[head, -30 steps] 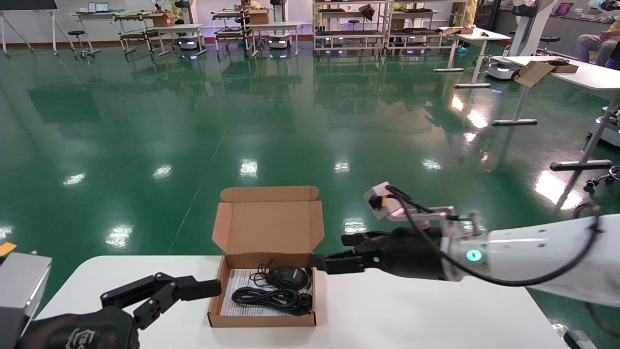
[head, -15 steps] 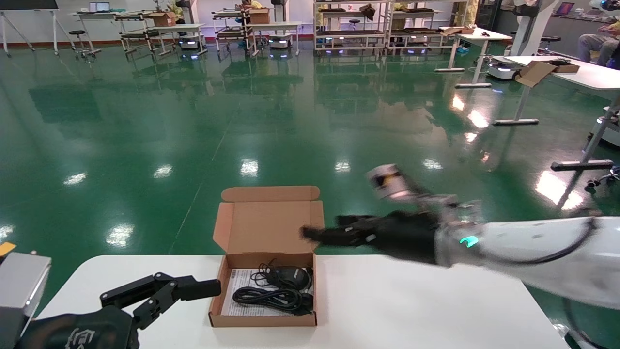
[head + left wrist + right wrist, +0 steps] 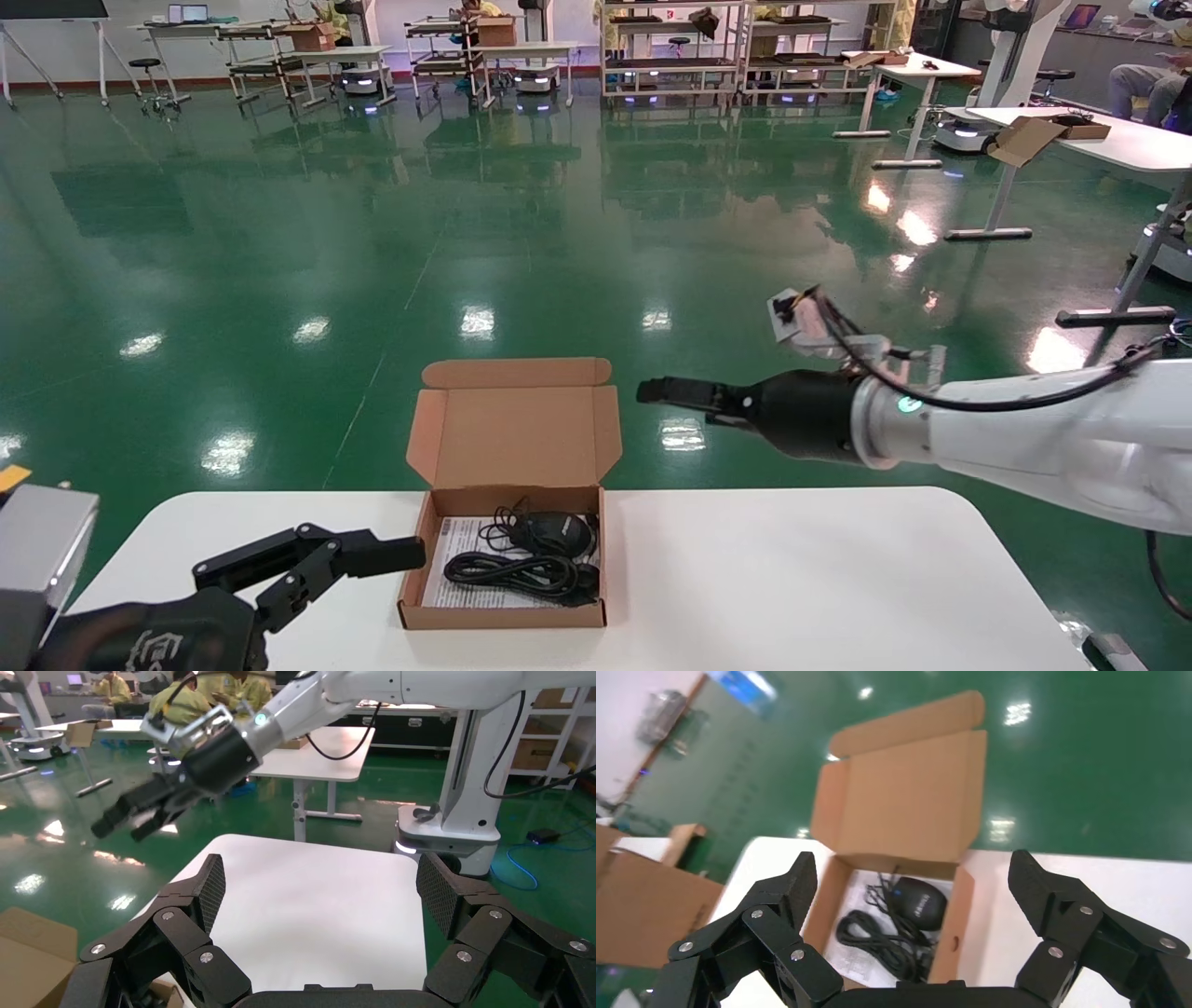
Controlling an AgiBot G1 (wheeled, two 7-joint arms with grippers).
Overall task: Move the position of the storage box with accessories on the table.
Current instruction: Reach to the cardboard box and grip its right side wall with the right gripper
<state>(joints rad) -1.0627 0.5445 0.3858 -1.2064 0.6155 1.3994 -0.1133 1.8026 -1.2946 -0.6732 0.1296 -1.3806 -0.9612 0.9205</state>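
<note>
Since the earlier frames, the right gripper (image 3: 652,390) has drawn back from the right wall of the small brown corrugated cardboard storage box (image 3: 507,540) and now hangs in the air just right of the raised flap lid (image 3: 515,436); the box itself has barely shifted, if at all.

Nearest the camera, the left gripper (image 3: 372,559) hangs well above the large white rounded-corner table (image 3: 792,578), its black fingers spread wide and empty. One fingertip only appears to lie beside the box's left wall — it does not touch it.

Beyond it the box sits near the table's far edge, left of centre, lid standing open. Inside lie the accessories: a black computer mouse (image 3: 557,532) and coiled black cables (image 3: 517,570) on top of a white printed paper sheet (image 3: 456,559).

Farther off, the right gripper holds nothing. In its own wrist view the fingers (image 3: 775,903) stand wide apart, looking down on the open box (image 3: 905,797) and mouse (image 3: 921,903); they touch neither.

Progress, as a judgement: the box appears to rest squarely on the table with neither gripper on it — consistent either with a repositioning push just completed or with one not yet begun. The pictures alone do not settle which. If more shifting is wanted, a fresh contact against a side wall would be needed.
</note>
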